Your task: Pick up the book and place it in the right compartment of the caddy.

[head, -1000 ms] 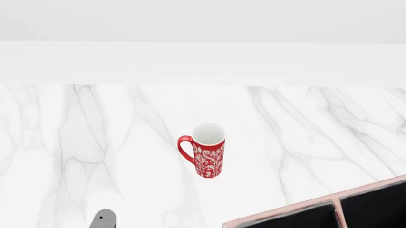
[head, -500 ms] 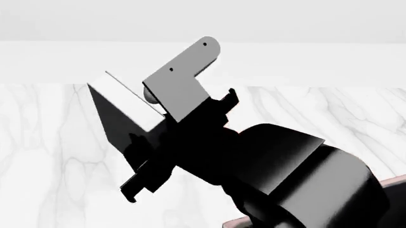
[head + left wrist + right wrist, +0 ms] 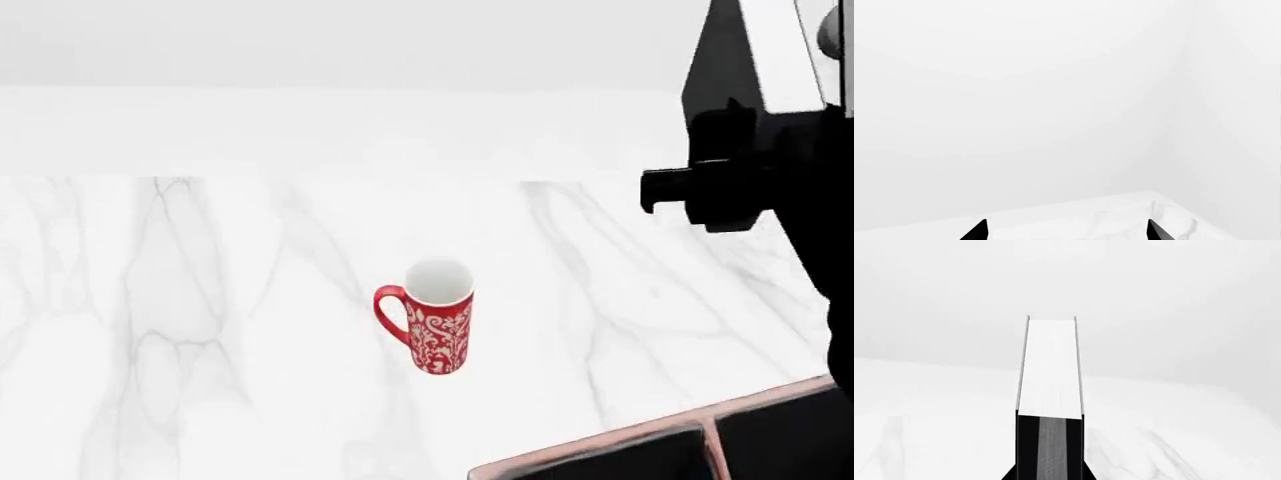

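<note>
Marble counter [image 3: 200, 300]; right claw [image 3: 1049, 475] grips book [image 3: 1049, 370] above caddy [image 3: 694, 440].

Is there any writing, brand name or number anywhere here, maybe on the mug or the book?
None can be read.
Mug: only a white floral pattern on red, no letters.
Book, held in the right gripper: blank white page edge, plain black cover.
Caddy and marble table: no labels.

The mug [image 3: 437, 328] is red with a white floral pattern. The worktop [image 3: 200, 300] is white, grey-veined marble. The book [image 3: 1049, 370] shows white pages between black covers.
</note>
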`<state>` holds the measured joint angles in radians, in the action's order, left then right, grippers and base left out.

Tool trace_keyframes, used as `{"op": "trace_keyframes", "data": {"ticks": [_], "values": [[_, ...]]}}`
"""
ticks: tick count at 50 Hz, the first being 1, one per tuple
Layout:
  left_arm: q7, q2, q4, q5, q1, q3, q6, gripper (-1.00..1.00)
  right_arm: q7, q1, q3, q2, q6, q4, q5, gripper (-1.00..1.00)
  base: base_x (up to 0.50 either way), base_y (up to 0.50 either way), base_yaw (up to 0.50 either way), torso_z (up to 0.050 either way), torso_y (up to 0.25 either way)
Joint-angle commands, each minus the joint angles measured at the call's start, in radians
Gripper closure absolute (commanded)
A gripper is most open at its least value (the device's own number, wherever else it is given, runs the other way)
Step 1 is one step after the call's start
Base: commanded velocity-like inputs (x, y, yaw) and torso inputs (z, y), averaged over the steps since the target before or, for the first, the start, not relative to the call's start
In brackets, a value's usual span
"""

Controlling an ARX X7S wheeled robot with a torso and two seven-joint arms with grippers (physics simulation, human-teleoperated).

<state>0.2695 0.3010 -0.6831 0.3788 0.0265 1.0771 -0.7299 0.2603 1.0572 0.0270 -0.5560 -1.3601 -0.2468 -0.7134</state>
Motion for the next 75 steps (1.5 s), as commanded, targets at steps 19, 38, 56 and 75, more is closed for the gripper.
{"op": "trace_keyframes", "data": {"ticks": [19, 38, 56, 75], "values": [[0.002, 0.001, 0.006, -0.001, -0.004, -0.010, 0.009, -1.00, 0.122, -0.541, -0.758, -0.184, -0.109, -0.291, 0.030, 1.00, 0.00, 0.00, 0.00, 0.000, 0.002], [0.003, -0.007, 0.007, -0.001, -0.009, -0.013, 0.018, -1.00, 0.113, -0.604, -0.801, -0.178, -0.058, -0.278, 0.043, 1.00, 0.00, 0.00, 0.00, 0.000, 0.001], [0.006, -0.005, 0.009, -0.001, -0.007, -0.026, 0.019, -1.00, 0.047, -0.528, -0.759, -0.191, -0.106, -0.288, -0.075, 1.00, 0.00, 0.00, 0.00, 0.001, 0.001], [0.007, -0.006, 0.011, -0.001, -0.012, -0.028, 0.025, -1.00, 0.062, -0.494, -0.779, -0.153, -0.171, -0.227, -0.135, 1.00, 0.00, 0.00, 0.00, 0.000, 0.001]]}}
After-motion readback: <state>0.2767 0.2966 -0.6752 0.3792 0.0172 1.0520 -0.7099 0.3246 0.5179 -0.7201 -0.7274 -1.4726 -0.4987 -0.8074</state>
